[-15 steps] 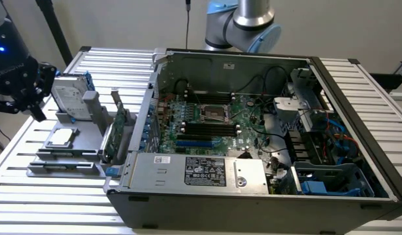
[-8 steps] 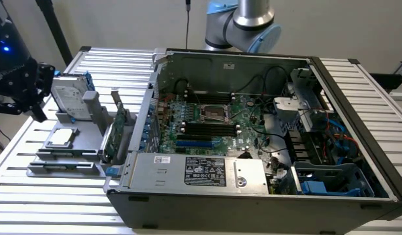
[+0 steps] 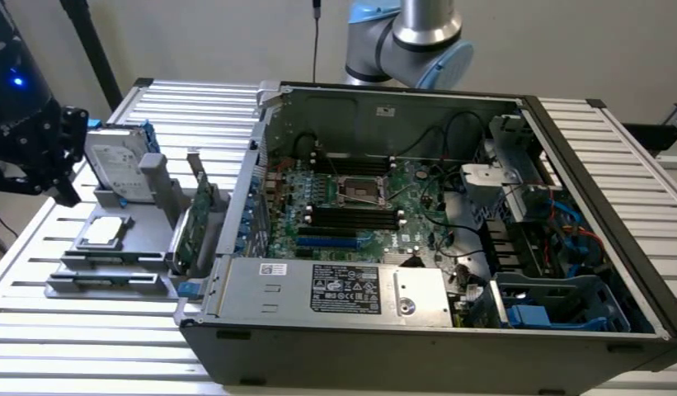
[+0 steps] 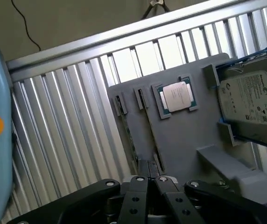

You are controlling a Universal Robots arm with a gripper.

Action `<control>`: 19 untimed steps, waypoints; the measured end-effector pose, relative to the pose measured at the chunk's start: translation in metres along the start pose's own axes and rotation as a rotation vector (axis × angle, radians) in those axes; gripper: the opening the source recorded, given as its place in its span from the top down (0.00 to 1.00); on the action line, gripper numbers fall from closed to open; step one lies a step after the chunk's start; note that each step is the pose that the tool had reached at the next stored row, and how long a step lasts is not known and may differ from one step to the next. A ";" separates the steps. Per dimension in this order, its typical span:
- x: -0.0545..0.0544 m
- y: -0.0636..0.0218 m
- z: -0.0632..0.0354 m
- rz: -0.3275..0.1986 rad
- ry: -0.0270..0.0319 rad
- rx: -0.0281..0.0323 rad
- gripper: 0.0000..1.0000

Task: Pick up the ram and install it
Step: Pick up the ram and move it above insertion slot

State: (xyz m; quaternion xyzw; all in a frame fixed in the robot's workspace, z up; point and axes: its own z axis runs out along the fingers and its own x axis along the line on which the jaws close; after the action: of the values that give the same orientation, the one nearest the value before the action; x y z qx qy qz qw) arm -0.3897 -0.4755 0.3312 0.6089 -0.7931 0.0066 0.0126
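A computer case (image 3: 426, 346) lies open on the slatted table (image 3: 96, 346), with the arm (image 3: 420, 33) behind it. Inside, the motherboard (image 3: 350, 206) sits in the middle, the power supply (image 3: 327, 289) in front of it and the drive cage (image 3: 547, 301) at the exterior view's right. Just beside the case, on the exterior view's left, a holder (image 3: 151, 223) carries an upright expansion card (image 3: 200, 223), a hard drive (image 3: 116, 161), a flat processor (image 3: 104, 232) and the ram (image 4: 128, 137) on edge in a slot. The gripper (image 4: 152, 165) hangs over the slots' end.

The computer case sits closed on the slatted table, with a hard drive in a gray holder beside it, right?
No: the exterior view shows the computer case open, its motherboard exposed. It does sit on the slatted table, the hard drive in its gray holder beside it.
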 end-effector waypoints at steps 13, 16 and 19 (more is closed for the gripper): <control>0.000 0.0001 0.0014 -0.237 0.0025 0.0067 0.89; 0.000 0.0013 0.0016 -0.274 0.0042 0.0080 0.89; 0.000 0.0014 0.0014 -0.276 0.0045 0.0077 0.89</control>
State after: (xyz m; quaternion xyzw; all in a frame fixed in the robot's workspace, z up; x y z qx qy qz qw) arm -0.3912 -0.4756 0.3299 0.7122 -0.7018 0.0092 0.0128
